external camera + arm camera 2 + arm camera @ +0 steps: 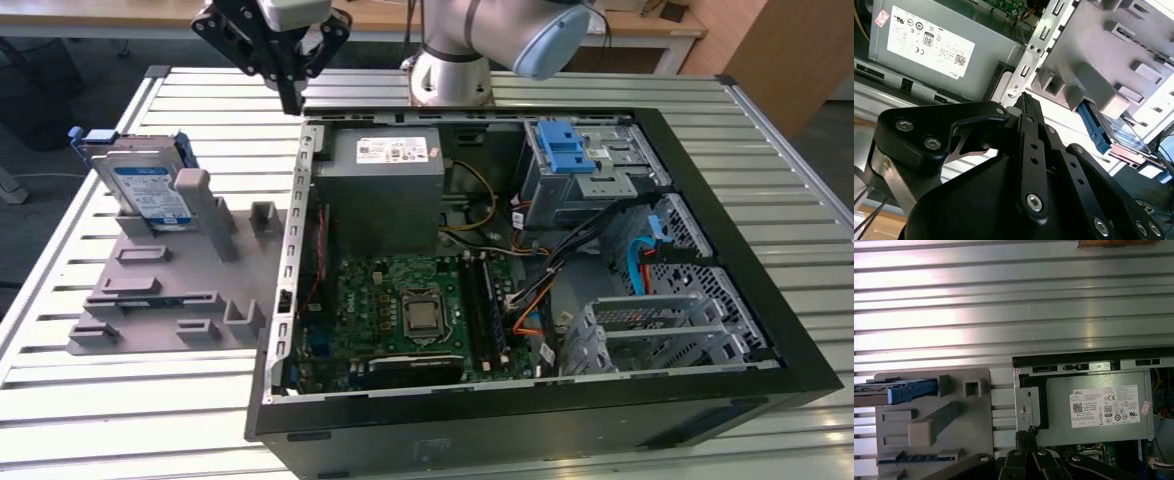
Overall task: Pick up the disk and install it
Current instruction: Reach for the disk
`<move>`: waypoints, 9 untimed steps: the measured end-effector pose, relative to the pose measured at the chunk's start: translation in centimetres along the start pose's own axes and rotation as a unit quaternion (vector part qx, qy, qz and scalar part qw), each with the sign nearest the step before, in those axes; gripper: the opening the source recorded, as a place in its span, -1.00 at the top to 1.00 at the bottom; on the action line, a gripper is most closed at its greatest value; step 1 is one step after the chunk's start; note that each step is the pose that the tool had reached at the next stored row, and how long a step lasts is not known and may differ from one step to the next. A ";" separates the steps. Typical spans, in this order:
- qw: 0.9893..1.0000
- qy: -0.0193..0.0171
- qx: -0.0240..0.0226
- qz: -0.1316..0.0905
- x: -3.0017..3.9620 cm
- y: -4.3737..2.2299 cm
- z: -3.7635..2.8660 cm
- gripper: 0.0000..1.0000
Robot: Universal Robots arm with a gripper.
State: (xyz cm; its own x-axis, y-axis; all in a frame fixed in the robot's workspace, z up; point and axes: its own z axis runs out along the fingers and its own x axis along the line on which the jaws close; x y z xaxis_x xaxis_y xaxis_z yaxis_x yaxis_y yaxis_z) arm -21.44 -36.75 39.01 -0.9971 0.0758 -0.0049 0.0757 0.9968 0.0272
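One arm (470, 40): a grey robot arm with a pale blue joint cap rises at the far edge of the counter (120, 420), behind the computer case (787, 370).
Fingers (290, 95): pressed together into one narrow black tip, with nothing held between them. They point down and hang just above the case's far corner on the exterior view's left. Both wrist views show the joined tip (1027, 107) (1029, 434) close to the case's metal edge, beside the power supply.
Disk (144, 190): stands on edge and leans back at the far end of the grey fixture, on the exterior view's left of the case. Its blue-and-white label faces out, and it has blue side rails. It is well apart from the fingers. Its blue rail also shows in both wrist views (1094, 131) (911, 389).
Fixture (160, 300): a flat grey block with raised posts and slots, lying on the slatted metal counter just beside the case.
Case interior: the grey power supply (380, 185) with its white sticker sits at the far side, the green motherboard (400, 310) lies nearer, and a blue latch (567, 150) sits on the drive cage.
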 end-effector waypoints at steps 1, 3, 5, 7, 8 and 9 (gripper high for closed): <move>1.000 0.001 0.000 0.000 0.21 0.02 0.01 0.79; 1.000 0.002 0.000 0.000 0.62 0.05 0.04 0.79; 1.000 0.003 0.000 0.000 1.03 0.09 0.07 0.79; 1.000 0.004 0.000 0.000 1.43 0.14 0.10 0.79; 1.000 0.005 0.000 0.000 1.64 0.17 0.12 0.79; 1.000 0.006 0.000 0.000 1.83 0.20 0.13 0.79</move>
State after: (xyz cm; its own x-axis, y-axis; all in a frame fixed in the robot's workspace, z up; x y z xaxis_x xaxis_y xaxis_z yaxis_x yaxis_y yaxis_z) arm -23.25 -36.41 38.88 -0.9971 0.0758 0.0062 0.0760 0.9968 0.0265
